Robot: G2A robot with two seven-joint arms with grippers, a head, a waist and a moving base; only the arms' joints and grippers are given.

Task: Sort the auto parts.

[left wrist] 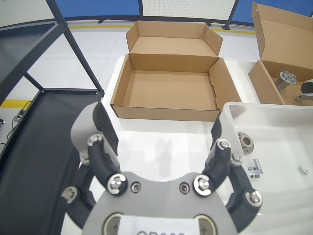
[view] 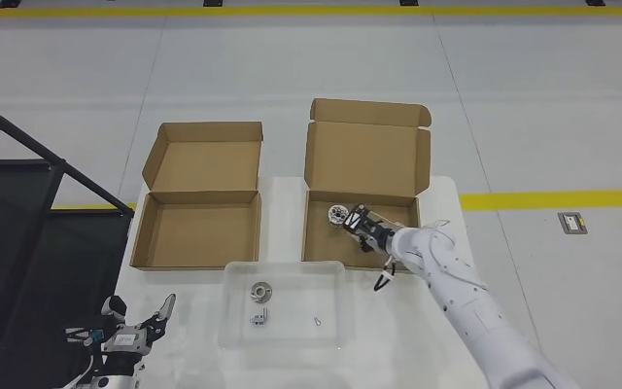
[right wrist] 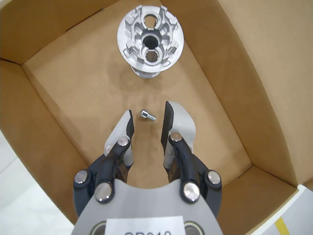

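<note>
Between right tool [right wrist: 148, 107] fingers, set apart: bolt [right wrist: 148, 115] on cardboard box [right wrist: 232, 57] floor | ahead of tool: flanged hub [right wrist: 149, 41] | left tool [left wrist: 157, 112]: apart, beside clear bin [left wrist: 266, 106]

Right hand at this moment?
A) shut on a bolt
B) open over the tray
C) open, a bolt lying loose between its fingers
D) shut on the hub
C: the right hand is open in the box, the bolt lying on its floor between the fingers.
</note>
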